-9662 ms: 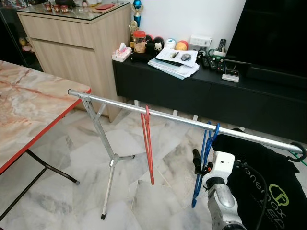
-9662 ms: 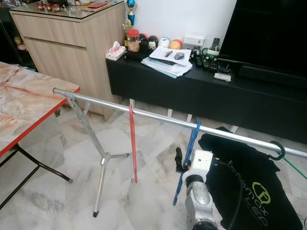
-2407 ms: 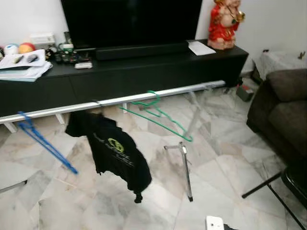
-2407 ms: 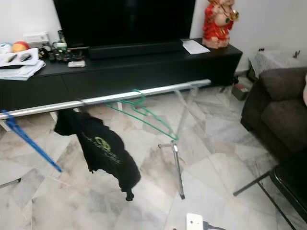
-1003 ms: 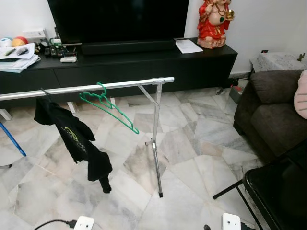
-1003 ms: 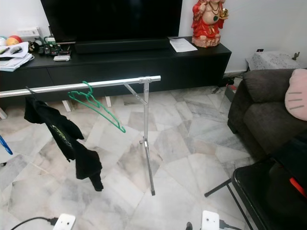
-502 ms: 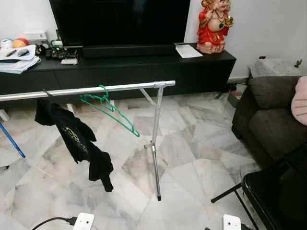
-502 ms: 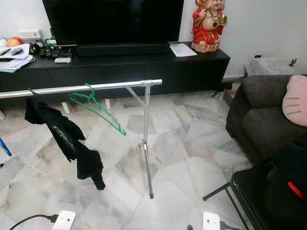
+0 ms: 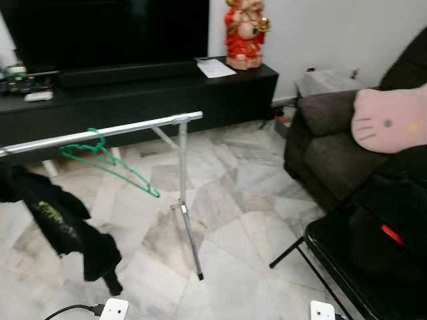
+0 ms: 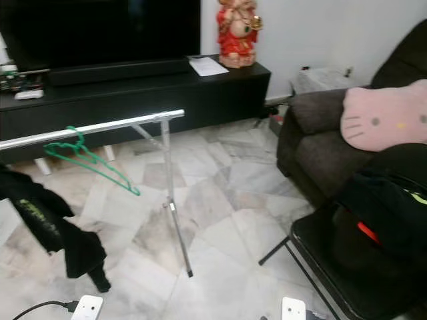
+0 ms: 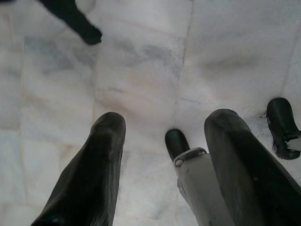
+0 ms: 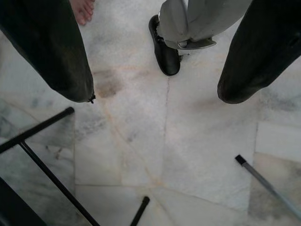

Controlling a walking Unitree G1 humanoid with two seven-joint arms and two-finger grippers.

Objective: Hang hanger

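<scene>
Green and thin, the wire-like hanger (image 9: pixel 110 165) hooks over the silver metal rail (image 9: pixel 100 133) of the drying rack, well left of the rail's right end. Its triangular frame hangs tilted, its long lower edge running down and to the right, the low tip ending beside the rack's upright leg (image 9: pixel 187 213). A black T-shirt (image 9: pixel 60 223) with a yellow-green print droops from the rail at the left, limp and crumpled.

The floor (image 9: pixel 227 200) is glossy grey-white marble laid in angled slabs. Behind the rack stands a long black TV console (image 9: pixel 133 93) with a red and gold figurine (image 9: pixel 243 33) and a white sheet of paper (image 9: pixel 212 67) on top. To the right sits a dark brown fabric sofa (image 9: pixel 327 147) with a pink cat-face cushion (image 9: pixel 390 120), and a black folding chair (image 9: pixel 360 260) stands in front of it, carrying dark cloth with a small red patch.

The left wrist view looks down past the left gripper (image 11: pixel 162 134), whose two rounded black fingers (image 11: pixel 101 155) stand apart with nothing between them; below are the robot's grey leg and black feet. The right wrist view shows the right gripper (image 12: pixel 155 92) likewise spread and empty, above marble, a chair leg, the rack's foot and a person's bare toes (image 12: pixel 82 9).
</scene>
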